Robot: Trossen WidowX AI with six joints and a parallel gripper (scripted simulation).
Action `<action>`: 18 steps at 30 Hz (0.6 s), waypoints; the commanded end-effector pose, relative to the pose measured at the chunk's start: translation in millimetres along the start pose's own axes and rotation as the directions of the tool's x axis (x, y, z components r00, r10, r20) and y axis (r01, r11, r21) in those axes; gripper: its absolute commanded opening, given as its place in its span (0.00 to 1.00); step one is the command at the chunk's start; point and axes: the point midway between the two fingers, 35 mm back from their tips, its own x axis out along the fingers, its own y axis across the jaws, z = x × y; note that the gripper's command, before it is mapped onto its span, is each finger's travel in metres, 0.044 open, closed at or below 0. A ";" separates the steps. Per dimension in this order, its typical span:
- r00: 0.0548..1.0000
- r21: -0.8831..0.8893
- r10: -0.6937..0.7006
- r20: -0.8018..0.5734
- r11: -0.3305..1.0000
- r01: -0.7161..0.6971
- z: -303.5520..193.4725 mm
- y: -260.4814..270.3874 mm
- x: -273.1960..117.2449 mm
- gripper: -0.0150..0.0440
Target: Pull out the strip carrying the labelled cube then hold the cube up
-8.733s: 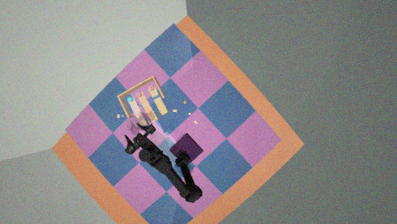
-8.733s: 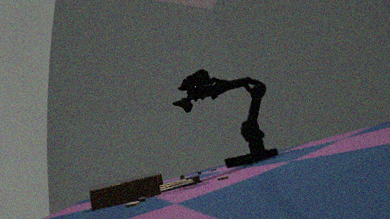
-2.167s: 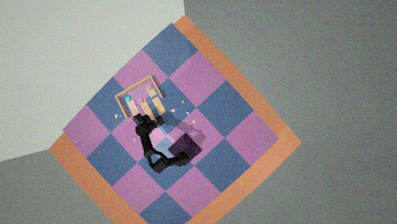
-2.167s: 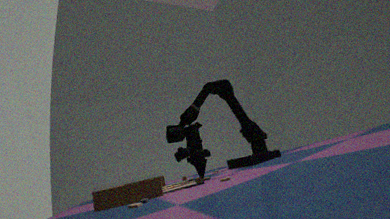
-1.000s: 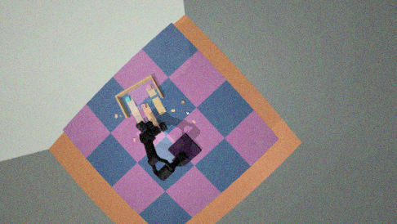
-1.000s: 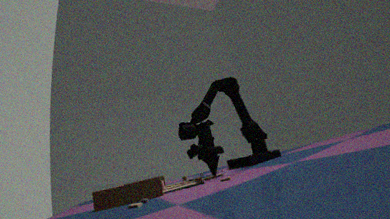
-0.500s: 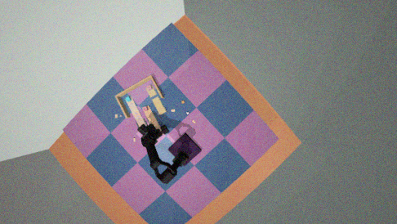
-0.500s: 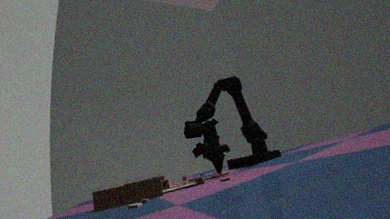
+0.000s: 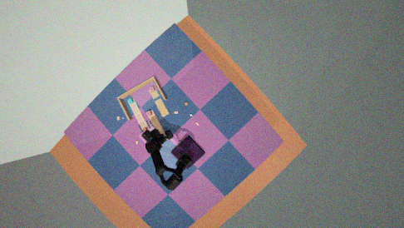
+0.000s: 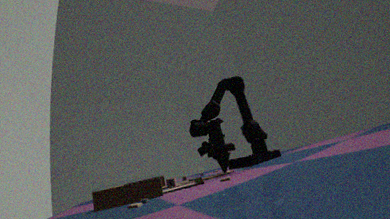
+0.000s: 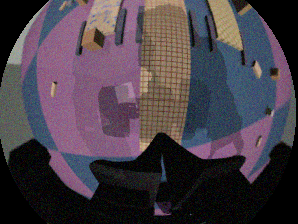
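My gripper [image 9: 160,134] [image 10: 225,171] [image 11: 160,135] is shut and empty, its tips low over the near part of the middle strip [image 9: 156,123] [image 11: 165,75], which has a grid pattern. A pinkish cube [image 9: 150,112] sits at that strip's far end. The left strip [image 9: 138,114] [image 11: 103,19] has blue specks, and a cyan cube [image 9: 130,101] is at its far end. The right strip [image 9: 162,108] [image 11: 225,25] shows a gap between its near and far pieces, with a pinkish cube [image 9: 152,88] at the far end. No label is readable on any cube.
A three-sided wooden frame [image 9: 137,87] [image 10: 128,194] surrounds the strips' far part. Dark rails [image 11: 194,29] flank the strips. A brown block [image 11: 93,39] is at the left strip's near end. Small loose blocks [image 9: 186,103] [image 11: 53,89] lie on both sides.
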 end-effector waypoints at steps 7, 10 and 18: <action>1.000 0.000 -0.001 -0.025 1.000 0.001 -23.5 -0.3 4.2 0.25; 1.000 0.000 -0.001 -0.025 1.000 0.001 -27.0 -0.2 4.1 0.25; 1.000 0.000 -0.001 -0.025 1.000 0.001 -27.2 -0.2 4.1 0.25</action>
